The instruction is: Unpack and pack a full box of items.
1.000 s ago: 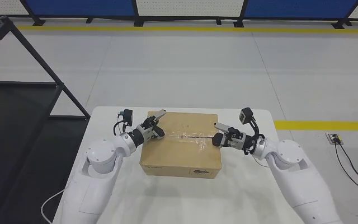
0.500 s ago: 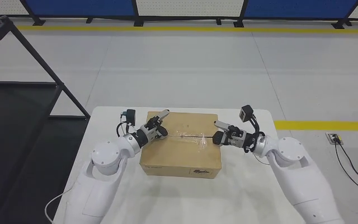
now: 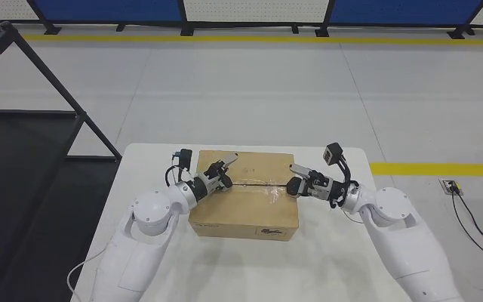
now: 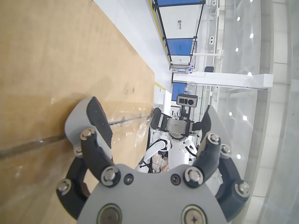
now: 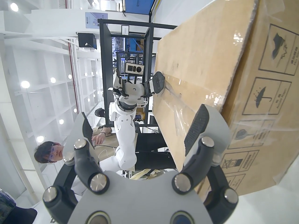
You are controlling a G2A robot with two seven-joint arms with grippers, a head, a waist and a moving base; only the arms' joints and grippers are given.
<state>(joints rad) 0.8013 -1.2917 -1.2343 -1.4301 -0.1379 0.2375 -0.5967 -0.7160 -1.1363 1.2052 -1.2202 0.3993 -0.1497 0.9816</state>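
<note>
1. Your box [image 3: 245,200] sits on the white tabletop [image 3: 332,249] with its flaps shut. Clear tape [image 4: 123,120] runs along the centre seam on top.
2. Your left gripper [image 3: 221,171] is at the left end of that seam, its fingers spread wide and holding nothing. One pad [image 4: 99,115] lies on the box top right beside the seam, and the other stands clear above it.
3. Your right gripper [image 3: 293,180] is at the opposite end of the seam, also spread wide and empty. One finger [image 5: 198,127] is close against the top edge of the box's end face; you cannot tell whether it touches.
</note>
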